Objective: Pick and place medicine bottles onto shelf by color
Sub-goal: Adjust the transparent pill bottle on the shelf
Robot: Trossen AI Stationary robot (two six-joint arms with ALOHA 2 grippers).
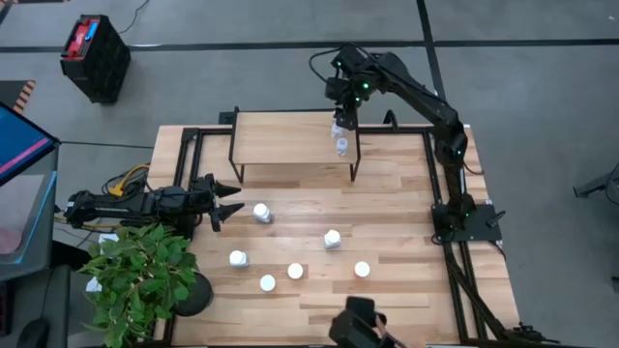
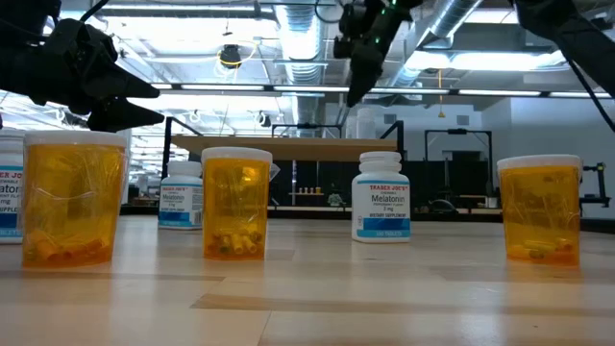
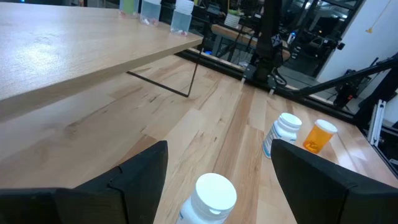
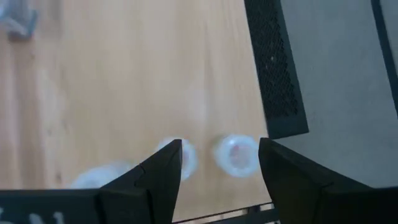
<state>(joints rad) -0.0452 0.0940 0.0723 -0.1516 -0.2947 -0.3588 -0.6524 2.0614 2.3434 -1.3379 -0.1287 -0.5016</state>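
Observation:
The shelf stands at the table's far side. On its right end stand three clear bluish medicine bottles. My right gripper hovers open above them and touches none. Several bottles stand upright on the table: white ones and orange ones with white caps. My left gripper waits open and level near the table's left edge, pointing at a white-capped bottle just ahead of its fingers.
A potted plant fills the table's near left corner. A dark object sits at the near edge. Black frame rails run along the table's sides. The shelf's left and middle hold nothing.

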